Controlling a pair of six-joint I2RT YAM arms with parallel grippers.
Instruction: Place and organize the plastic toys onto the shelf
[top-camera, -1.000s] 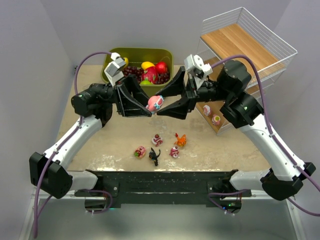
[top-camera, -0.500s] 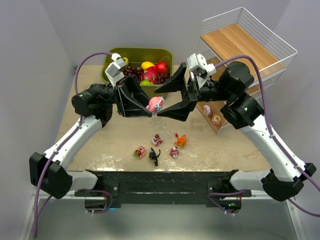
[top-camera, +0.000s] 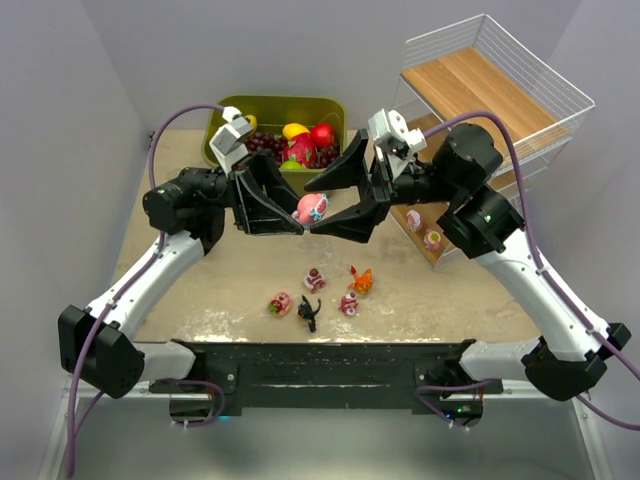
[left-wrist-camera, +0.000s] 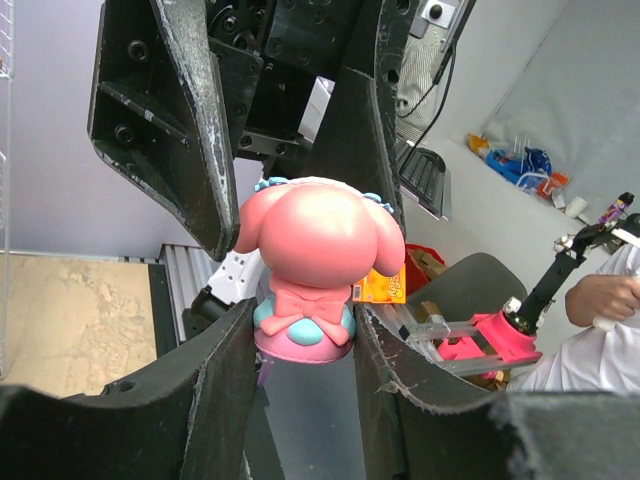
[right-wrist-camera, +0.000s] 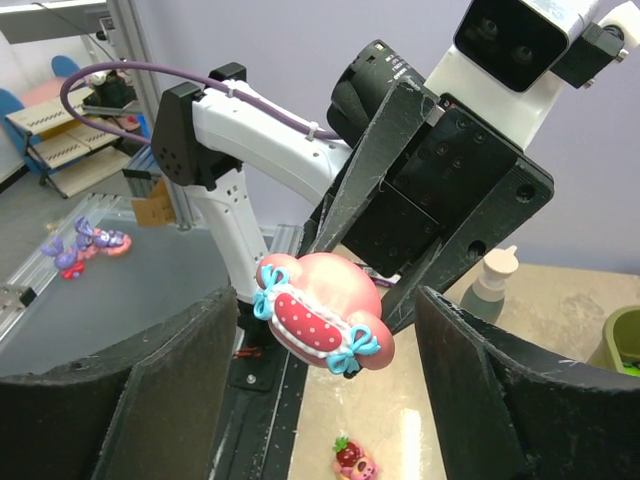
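Observation:
A pink figurine with blue bows (top-camera: 311, 207) (left-wrist-camera: 320, 255) (right-wrist-camera: 320, 310) hangs in mid-air over the table's middle. My left gripper (top-camera: 298, 216) (left-wrist-camera: 305, 340) is shut on its base. My right gripper (top-camera: 318, 207) (right-wrist-camera: 325, 300) faces it, open, with its fingers (left-wrist-camera: 180, 120) on either side of the toy's head and gaps showing on both sides. Several more plastic toys lie on the table: a red-pink one (top-camera: 315, 280), an orange creature (top-camera: 361, 281), a black one (top-camera: 308, 313) and two pink ones (top-camera: 281, 304) (top-camera: 349, 304). Two toys (top-camera: 414, 221) (top-camera: 433, 239) sit on the shelf's (top-camera: 470, 85) low tier.
An olive-green bin (top-camera: 225, 125) holding fruit stands at the back, behind the two grippers. The white wire shelf fills the back right corner. Both arms reach inward and meet above the table's centre.
My right gripper's jaws have spread wider around the pink figurine. The left gripper and the toy in it have stayed where they were.

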